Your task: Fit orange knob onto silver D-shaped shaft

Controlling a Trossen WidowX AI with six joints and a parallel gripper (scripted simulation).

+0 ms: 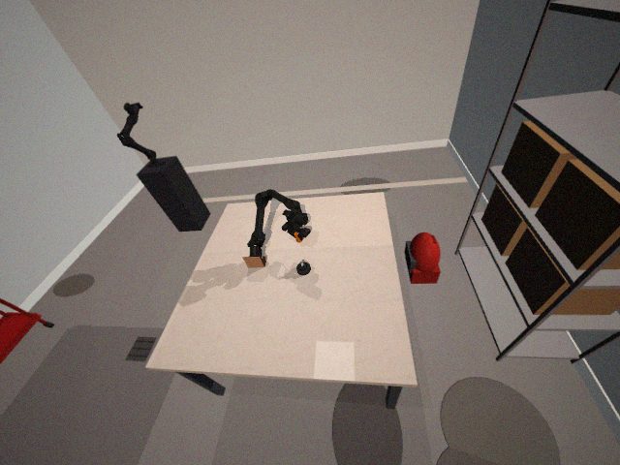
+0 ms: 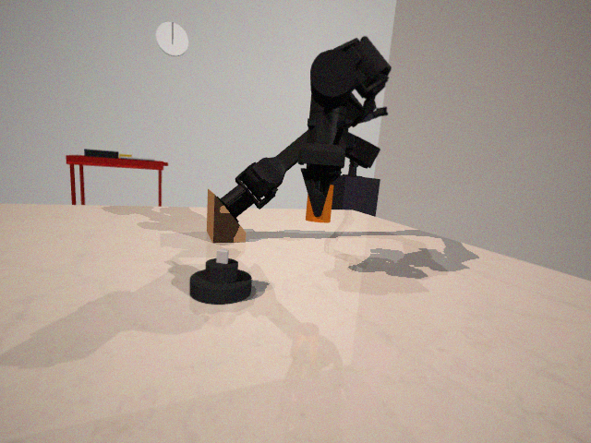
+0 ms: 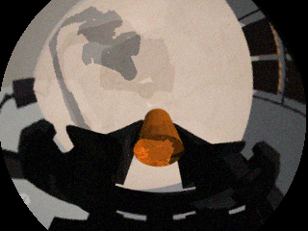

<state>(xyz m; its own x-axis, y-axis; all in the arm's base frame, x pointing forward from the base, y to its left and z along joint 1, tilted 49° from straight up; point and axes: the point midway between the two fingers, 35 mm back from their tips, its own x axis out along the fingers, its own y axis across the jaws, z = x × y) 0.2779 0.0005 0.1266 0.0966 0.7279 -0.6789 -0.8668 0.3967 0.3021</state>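
The orange knob [image 1: 298,238] [image 2: 327,209] [image 3: 156,127] is a tapered cylinder. My gripper [image 2: 318,209] [image 3: 157,125] is shut on it and holds it above the table, close to upright in the exterior view. The knob's underside and its hole are hidden. The black round pedestal [image 1: 303,268] [image 2: 220,288] stands on the table, lower and apart from the knob, nearer the camera in the top and exterior views. The silver shaft [image 2: 222,256] stands upright on its top with nothing on it. Which way the shaft's flat side faces I cannot tell. The pedestal is not visible in the wrist view.
The arm's base sits on a brown wedge block [image 1: 255,261] [image 2: 222,226] on the pale table [image 1: 280,325] [image 2: 429,357], left of the pedestal in the top view. A pale square patch [image 1: 334,360] lies near the table's front edge. Shelves [image 1: 566,120] stand off to the right.
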